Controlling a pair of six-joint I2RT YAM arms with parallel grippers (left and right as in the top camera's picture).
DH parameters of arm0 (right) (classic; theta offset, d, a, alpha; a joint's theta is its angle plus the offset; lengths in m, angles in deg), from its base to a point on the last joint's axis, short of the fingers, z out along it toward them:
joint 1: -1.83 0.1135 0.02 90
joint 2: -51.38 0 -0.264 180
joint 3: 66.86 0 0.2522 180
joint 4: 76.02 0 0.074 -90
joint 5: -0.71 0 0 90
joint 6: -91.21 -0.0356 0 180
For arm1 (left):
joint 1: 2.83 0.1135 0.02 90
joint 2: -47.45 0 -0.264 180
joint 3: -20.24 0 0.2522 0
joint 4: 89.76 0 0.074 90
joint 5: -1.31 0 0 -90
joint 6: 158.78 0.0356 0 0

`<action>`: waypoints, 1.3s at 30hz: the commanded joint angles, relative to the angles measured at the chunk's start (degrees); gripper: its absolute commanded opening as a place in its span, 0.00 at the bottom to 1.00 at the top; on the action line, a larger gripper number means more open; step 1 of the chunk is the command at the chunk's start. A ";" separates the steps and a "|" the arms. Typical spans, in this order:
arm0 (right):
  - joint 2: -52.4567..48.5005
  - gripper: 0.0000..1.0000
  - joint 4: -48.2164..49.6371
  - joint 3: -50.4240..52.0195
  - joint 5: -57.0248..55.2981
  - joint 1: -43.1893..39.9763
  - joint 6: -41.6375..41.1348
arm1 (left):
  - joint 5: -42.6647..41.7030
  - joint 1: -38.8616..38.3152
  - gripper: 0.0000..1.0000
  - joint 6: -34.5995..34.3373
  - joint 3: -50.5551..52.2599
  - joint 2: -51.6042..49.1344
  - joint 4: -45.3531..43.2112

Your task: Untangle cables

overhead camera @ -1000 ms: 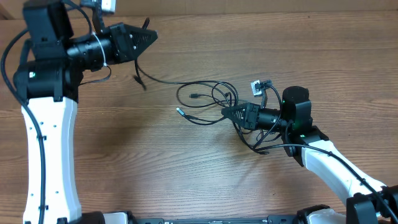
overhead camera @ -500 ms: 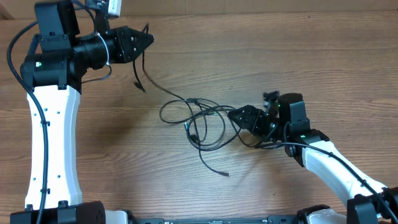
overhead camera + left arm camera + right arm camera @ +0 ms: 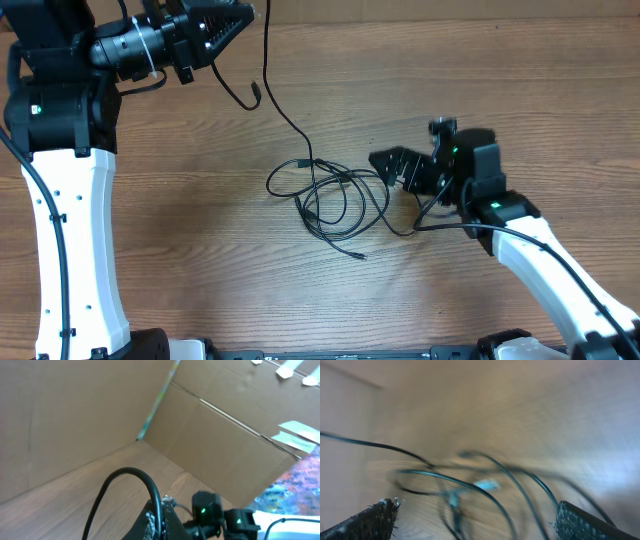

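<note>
The cables lie in a tangle of thin black loops [image 3: 335, 195] at the table's middle. One strand [image 3: 285, 120] rises from it toward the back left, and my left gripper [image 3: 243, 14] is shut on it high above the table. In the left wrist view the cable [image 3: 159, 505] runs pinched between the fingers and arcs away to the left. My right gripper [image 3: 381, 168] stands open just right of the tangle. In the right wrist view, blurred loops of cable [image 3: 485, 485] lie between its wide-apart fingertips [image 3: 375, 520], none of them gripped.
A short cable end with a plug [image 3: 256, 96] dangles below the left gripper. Another loose end [image 3: 358, 257] lies in front of the tangle. Cardboard walls [image 3: 100, 405] stand behind the table. The right arm's own wires [image 3: 440, 215] run beside the tangle.
My right gripper has opened, let go of the cables and pulled slightly right. The left gripper has lifted up and back with its strand, drawing more of it up out of the tangle, which shifted.
</note>
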 commanded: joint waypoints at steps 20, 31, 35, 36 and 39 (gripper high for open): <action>-19.98 0.82 43.78 -5.14 -4.39 20.09 16.59 | -2.75 -4.61 0.04 -9.73 -1.38 1.03 -5.05; -22.77 0.04 40.94 -13.46 -7.56 21.35 15.47 | 7.21 -7.74 0.04 -6.99 0.33 1.01 7.10; -19.87 0.04 38.21 -13.46 -6.95 19.37 14.62 | 15.43 -7.72 0.04 -3.06 0.61 0.44 16.24; -18.78 0.04 37.79 -13.46 -6.71 18.53 14.62 | 17.14 -7.72 0.04 -2.58 0.61 0.26 17.66; -13.66 0.04 35.85 -13.49 -6.51 14.12 14.67 | 21.46 -7.63 0.04 -2.58 0.61 0.15 20.02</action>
